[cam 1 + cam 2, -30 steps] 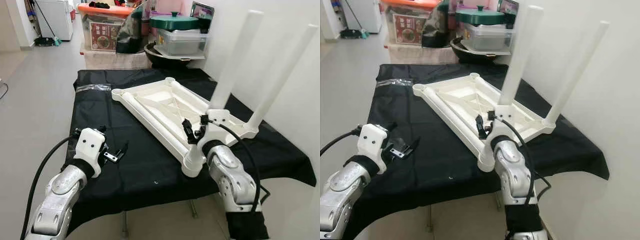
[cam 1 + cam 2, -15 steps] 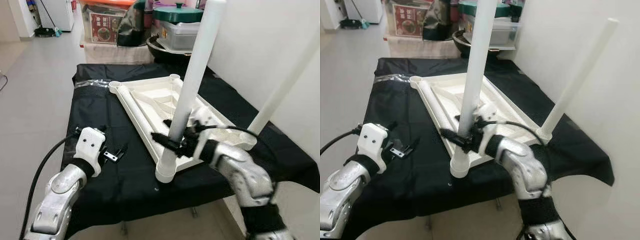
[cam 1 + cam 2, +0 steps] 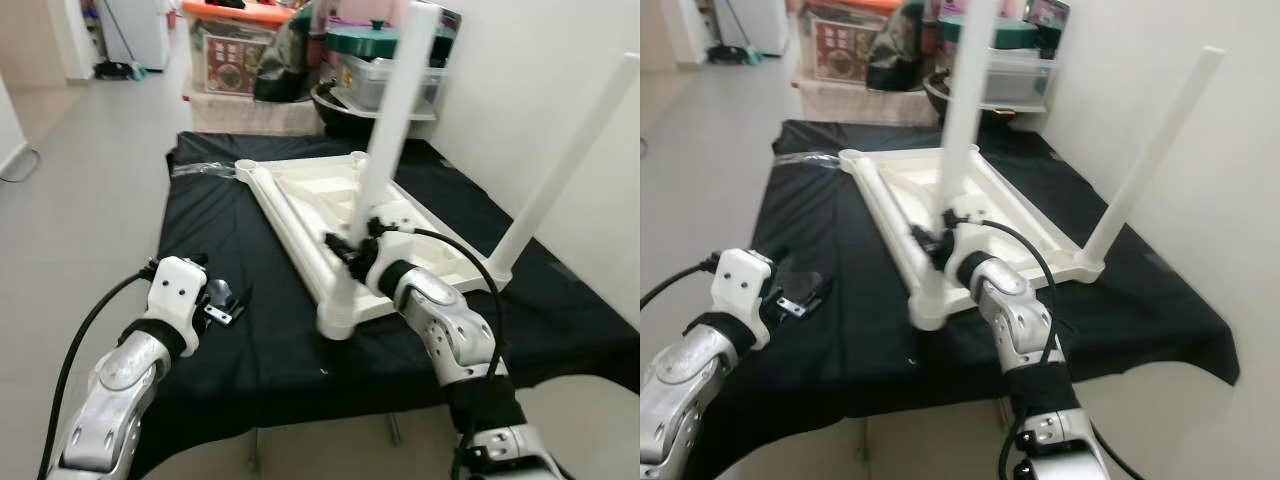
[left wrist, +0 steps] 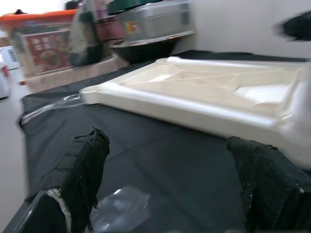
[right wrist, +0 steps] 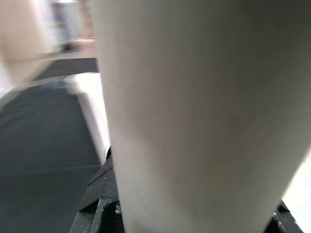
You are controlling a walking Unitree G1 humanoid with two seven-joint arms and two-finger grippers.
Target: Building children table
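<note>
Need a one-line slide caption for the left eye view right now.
Right gripper clamps a white table leg standing in the near corner socket of the upturned tabletop; left gripper hovers open over the black cloth.

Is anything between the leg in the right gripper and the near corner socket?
Nothing visible. The right gripper holds the white leg upright, and its lower end already meets the near corner socket of the tabletop.

The white plastic tabletop (image 3: 330, 205) lies upside down on the black-covered desk (image 3: 250, 330). One white leg (image 3: 385, 165), clamped in the right gripper (image 3: 345, 245) jaws, stands tilted in the near corner socket just below them. Another leg (image 3: 565, 165) slants up from the corner to the right of them.
</note>
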